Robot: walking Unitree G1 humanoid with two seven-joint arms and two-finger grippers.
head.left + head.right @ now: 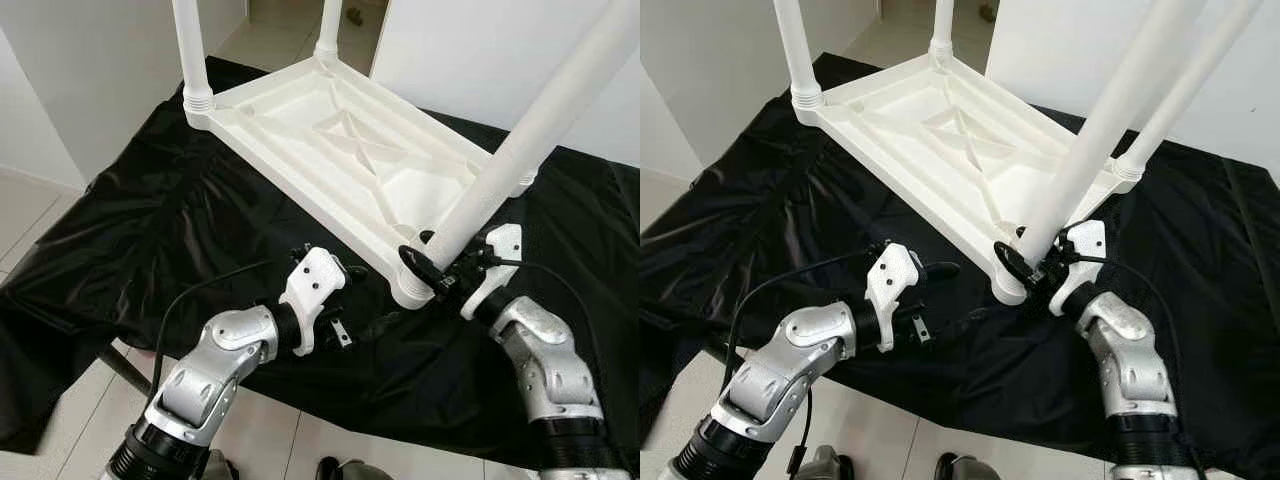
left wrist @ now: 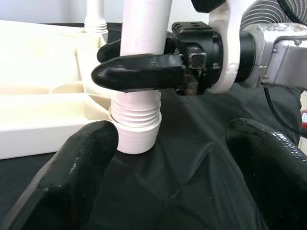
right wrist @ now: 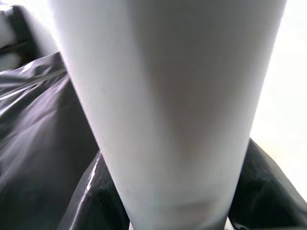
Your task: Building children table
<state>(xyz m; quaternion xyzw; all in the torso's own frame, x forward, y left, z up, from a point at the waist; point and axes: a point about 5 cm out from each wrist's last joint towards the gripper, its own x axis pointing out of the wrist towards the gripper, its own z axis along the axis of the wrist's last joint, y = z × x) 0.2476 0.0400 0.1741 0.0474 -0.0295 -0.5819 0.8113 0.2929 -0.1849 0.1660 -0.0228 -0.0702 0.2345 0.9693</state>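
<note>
White plastic tabletop (image 1: pixel 340 140) lies upside down on a black sheet (image 1: pixel 150 220) that covers the desk. Three legs stand upright in its far and side corner sockets. A fourth leg (image 1: pixel 540 130) sits at the near corner socket (image 1: pixel 412 285), upright, its threaded end (image 2: pixel 136 112) only partly down in the collar, several thread rings showing above the rim. Right pincer (image 1: pixel 432 262) grips this leg just above the socket, one black finger (image 2: pixel 139 72) lying across the front of the tube and the other behind it, pressed against the plastic. From the right wrist, the leg's white tube (image 3: pixel 168 105) fills the space between the fingers, sheet behind it. Left pincer (image 1: pixel 930 272) hovers low over the sheet, just beside the near corner and apart from it, pointing toward the socket and the right pincer. Its fingers (image 2: pixel 72 177) stand wide apart with nothing between them but the black sheet. The leg base is straight ahead of the left pincer, near but not touching. A black cable (image 1: pixel 200 295) loops from the left wrist over the sheet. Pale tiled floor (image 1: pixel 30 215) shows past the desk edge on the left pincer's side.
</note>
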